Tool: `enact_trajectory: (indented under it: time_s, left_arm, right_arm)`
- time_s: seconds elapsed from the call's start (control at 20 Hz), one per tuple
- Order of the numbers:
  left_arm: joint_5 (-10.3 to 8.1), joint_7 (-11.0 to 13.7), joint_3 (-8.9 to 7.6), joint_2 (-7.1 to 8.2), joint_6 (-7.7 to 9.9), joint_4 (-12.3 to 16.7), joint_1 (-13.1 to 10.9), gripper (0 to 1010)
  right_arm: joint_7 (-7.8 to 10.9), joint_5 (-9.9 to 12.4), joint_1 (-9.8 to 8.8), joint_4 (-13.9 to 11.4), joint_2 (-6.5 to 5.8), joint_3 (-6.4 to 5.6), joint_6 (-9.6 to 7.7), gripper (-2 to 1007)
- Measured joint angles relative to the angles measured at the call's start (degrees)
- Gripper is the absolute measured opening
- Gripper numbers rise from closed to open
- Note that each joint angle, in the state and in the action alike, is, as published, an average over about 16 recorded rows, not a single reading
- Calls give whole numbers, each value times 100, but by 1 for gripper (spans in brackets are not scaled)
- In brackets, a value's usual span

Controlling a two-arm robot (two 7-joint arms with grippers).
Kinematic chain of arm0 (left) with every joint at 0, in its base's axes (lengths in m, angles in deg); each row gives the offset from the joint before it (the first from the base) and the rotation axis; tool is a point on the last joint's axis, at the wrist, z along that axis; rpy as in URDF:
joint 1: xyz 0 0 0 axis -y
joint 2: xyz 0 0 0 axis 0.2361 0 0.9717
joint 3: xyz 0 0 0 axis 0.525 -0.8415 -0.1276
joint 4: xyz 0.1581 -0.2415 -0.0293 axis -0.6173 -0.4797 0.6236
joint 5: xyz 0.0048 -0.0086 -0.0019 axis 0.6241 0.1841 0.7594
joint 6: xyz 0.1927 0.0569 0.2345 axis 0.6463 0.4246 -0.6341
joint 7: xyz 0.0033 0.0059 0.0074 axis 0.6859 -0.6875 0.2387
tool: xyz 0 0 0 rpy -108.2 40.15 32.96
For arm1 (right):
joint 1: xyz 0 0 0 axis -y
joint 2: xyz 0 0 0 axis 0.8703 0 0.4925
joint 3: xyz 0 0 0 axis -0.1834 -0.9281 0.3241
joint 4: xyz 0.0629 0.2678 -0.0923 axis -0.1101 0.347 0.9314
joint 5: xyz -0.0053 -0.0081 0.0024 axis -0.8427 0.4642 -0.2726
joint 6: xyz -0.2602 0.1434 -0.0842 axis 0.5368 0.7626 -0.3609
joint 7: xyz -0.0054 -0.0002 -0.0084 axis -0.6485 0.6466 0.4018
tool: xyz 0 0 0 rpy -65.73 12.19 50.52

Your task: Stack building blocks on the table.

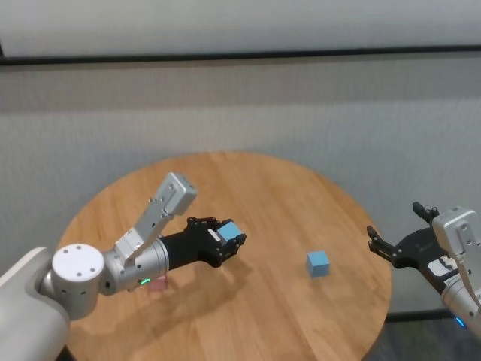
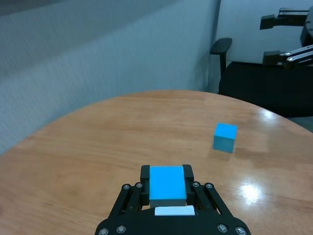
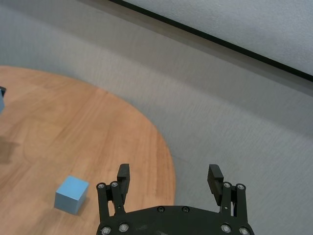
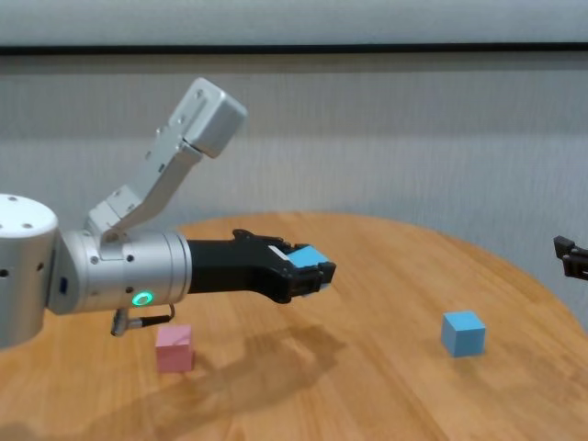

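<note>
Over the tabletop's middle, toward its left edge: left gripper [image 1: 229, 242], raised off the wood, clamped on a light blue block [image 1: 229, 230] between its fingers.
Held block: light blue, top face showing between the black fingers [image 2: 191, 173], clear of the tabletop [image 1: 285, 210].
Second blue block [image 1: 318, 262]: resting on the wood toward the right edge, well apart from the held one, untouched.
Pink block [image 4: 174, 348]: on the wood near the left edge, under the left forearm, partly hidden from the head camera.
Right gripper [image 3: 168, 179]: off the right edge, beside the rim, spread wide and holding nothing.
Stacking: none yet, all three blocks apart.
</note>
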Motion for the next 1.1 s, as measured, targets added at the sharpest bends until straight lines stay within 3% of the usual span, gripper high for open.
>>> enact_trajectory:
  time_s: [0.45,1.1]
  left_arm:
    - [170,-88,6,-232,-23,-384,56,394]
    - [454,-152,26,-439,-172,-884,133,394]
  right_arm:
    - [0,0,0,0,0,0,0,1005]
    - [0,0,0,0,0,0,0,1005]
